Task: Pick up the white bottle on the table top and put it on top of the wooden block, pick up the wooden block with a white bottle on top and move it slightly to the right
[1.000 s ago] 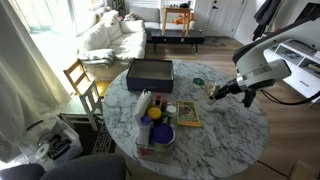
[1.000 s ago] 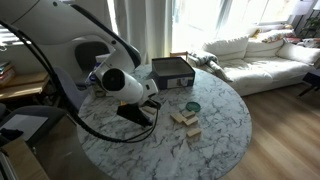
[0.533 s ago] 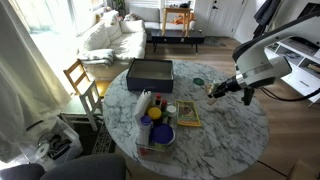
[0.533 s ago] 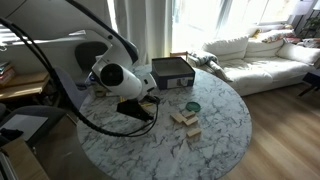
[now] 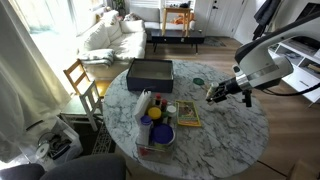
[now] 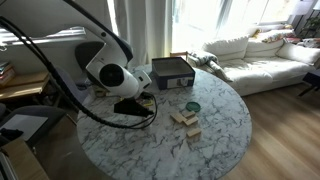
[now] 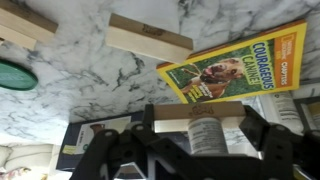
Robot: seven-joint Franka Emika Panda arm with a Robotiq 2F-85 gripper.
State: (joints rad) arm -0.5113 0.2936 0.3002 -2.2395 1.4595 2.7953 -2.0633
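Observation:
My gripper [image 7: 200, 118] is shut on the small tan wooden block [image 7: 198, 111], and the tiny white bottle [image 7: 206, 136] stands on the block between the fingers. In both exterior views the gripper [image 5: 213, 93] [image 6: 146, 103] holds the block [image 6: 150, 100] low over the white marble table top [image 5: 232, 128] [image 6: 222, 132], well in from its rim. The bottle is small but visible in the first exterior view and hidden in the second.
A yellow book [image 7: 236, 68] [image 5: 188, 114] lies just beyond the gripper. Longer wooden pieces [image 7: 148, 38] [image 6: 185, 120], a green round disc [image 5: 198, 82] [image 6: 192, 106] and a dark box [image 5: 150, 72] [image 6: 172, 72] are on the table. A clear plastic caddy with containers [image 5: 155, 130] sits at the edge.
The gripper, still holding the block and bottle, has shifted a short way sideways over the table, toward the book side. Nothing else moved.

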